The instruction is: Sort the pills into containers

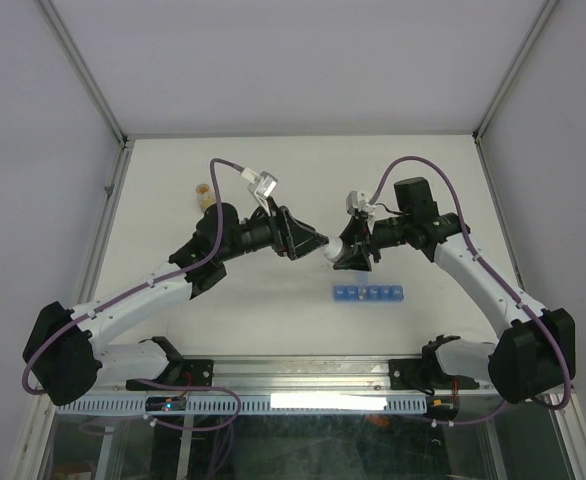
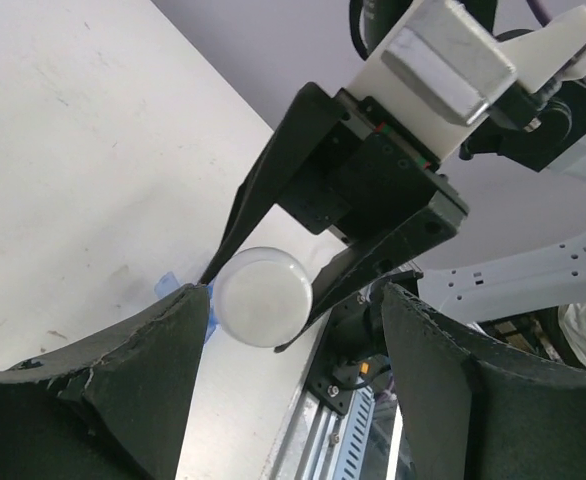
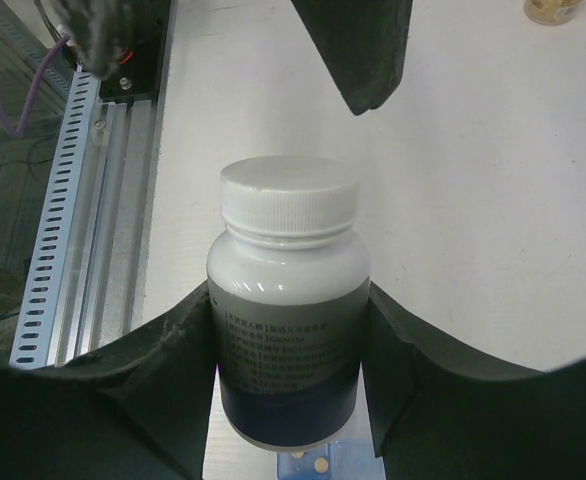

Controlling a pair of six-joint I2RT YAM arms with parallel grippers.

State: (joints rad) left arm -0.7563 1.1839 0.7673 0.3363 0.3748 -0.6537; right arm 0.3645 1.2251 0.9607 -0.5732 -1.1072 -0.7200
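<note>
My right gripper [image 3: 288, 300] is shut on a white pill bottle [image 3: 288, 320] with a dark label. It holds the bottle off the table with the white screw cap [image 3: 289, 200] on. My left gripper [image 2: 295, 300] is open and faces that cap [image 2: 263, 297]. The cap sits close to one left finger, with a wide gap to the other. The two grippers meet at mid-table, the left gripper [image 1: 316, 245] cap-side of the bottle [image 1: 330, 250]. The blue containers strip [image 1: 369, 294] lies just in front. Small pale pills [image 3: 319, 464] show in one compartment under the bottle.
A small clear bottle with orange-tan contents [image 1: 205, 193] stands at the back left of the table. The slotted metal rail [image 1: 303, 400] runs along the near edge, between the arm bases.
</note>
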